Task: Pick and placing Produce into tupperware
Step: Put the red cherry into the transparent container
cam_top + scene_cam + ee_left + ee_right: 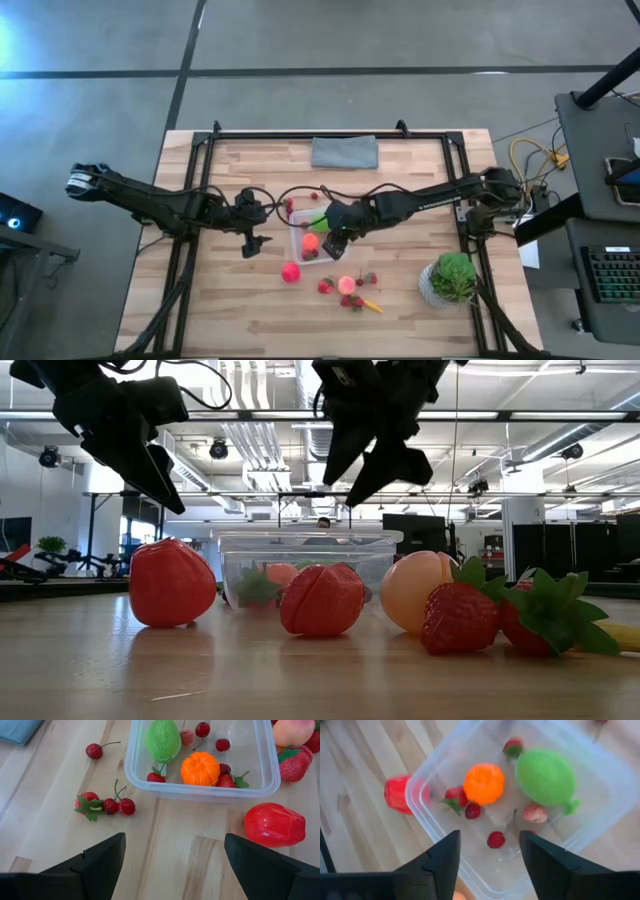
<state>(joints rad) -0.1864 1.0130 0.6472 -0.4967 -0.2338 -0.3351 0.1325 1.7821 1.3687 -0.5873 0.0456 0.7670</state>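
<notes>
The clear tupperware (293, 240) sits mid-table and holds a green fruit (546, 777), an orange ball (484, 783) and small red berries (496, 839). My right gripper (490, 852) hangs open and empty above the box's near part (372, 470). My left gripper (172, 865) is open just left of the box (252, 243), clear of the wood. A red-pink fruit (275, 825) rests on the table near the box. A peach ball (346, 285) and strawberries (326, 286) lie nearer the front edge. Cherries (120, 806) lie left of the box.
A grey folded cloth (344, 151) lies at the far edge. A potted green plant (452, 277) stands at the near right. A small orange piece (372, 306) lies by the front strawberries. Bare wood shows at the near left of the table.
</notes>
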